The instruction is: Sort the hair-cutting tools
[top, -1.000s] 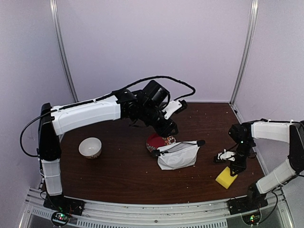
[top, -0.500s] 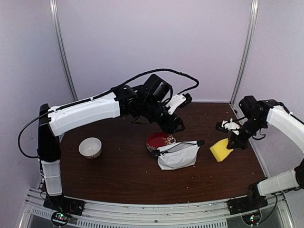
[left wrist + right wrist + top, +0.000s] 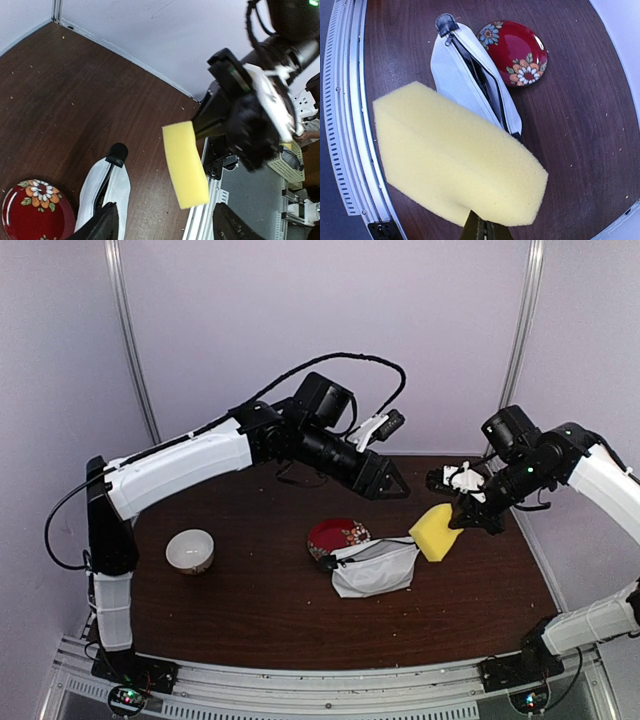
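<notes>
Yellow foam, a thick sponge (image 3: 436, 532), is clamped at one edge between the fingers of the right gripper (image 3: 460, 519) and hangs in the air, tilted, just off the right end of the white pouch (image 3: 375, 565); the right wrist view looks down past the sponge onto the pouch and shows the dark fingers (image 3: 482, 231) pinched together on the foam's lower edge. The pouch lies on the brown table (image 3: 250, 610) with its zip drawn open along the top and the black zip pull (image 3: 423, 539) at its left end; through the opening only a dark inside shows, so where the hair-cutting tools lie cannot be told from any view. The red patterned plate (image 3: 338, 535) sits just beside the pouch, at the far side of its left end; whether the two touch is unclear. The white bowl (image 3: 189, 549) stands well apart from the pouch, off to its left. The left gripper (image 3: 390, 483) hovers in the air beyond the pouch, over the far half of the table, level with the pouch's right end; its wrist view shows the two fingertips (image 3: 102, 222) spread wide with nothing between them, the sponge and the right gripper hanging in front of it, the pouch and plate below.
</notes>
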{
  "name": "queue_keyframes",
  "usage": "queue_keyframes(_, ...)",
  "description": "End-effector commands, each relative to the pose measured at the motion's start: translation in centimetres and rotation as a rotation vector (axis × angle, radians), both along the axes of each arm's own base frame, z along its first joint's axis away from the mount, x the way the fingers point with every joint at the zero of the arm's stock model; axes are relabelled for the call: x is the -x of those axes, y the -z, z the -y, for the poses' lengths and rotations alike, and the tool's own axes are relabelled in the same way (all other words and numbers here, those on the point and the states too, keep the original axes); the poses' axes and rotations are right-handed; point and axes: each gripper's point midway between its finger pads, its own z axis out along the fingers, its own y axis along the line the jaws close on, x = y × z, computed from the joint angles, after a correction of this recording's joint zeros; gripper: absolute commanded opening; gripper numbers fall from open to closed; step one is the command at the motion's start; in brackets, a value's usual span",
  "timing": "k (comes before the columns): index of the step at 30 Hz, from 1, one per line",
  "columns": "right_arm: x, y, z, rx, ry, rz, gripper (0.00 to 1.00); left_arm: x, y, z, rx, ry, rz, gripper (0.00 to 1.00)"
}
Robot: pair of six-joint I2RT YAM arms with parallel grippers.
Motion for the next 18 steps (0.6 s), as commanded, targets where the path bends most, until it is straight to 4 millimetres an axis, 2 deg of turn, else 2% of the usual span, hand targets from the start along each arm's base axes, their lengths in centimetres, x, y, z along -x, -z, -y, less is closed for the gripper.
queue_keyframes(1, -0.2, -2.8, -2.3, 0.004, -0.043, 0.142, 0.0, 0.5, 0.8, 0.8, 0.037, 0.046, -0.173, 0.68)
queue_keyframes(7, -0.5, -3.0, -4.0, 0.024, -0.071, 0.154, 0.0, 1.0, 2.8, 1.0, 0.008, 0.062, -0.261, 0.69)
queue_keyframes(18, -0.9, -3.1, -5.3, 0.063, -0.093, 0.21, 0.0, 2.4, 4.4, 1.8, 0.01, 0.145, -0.379, 0.67)
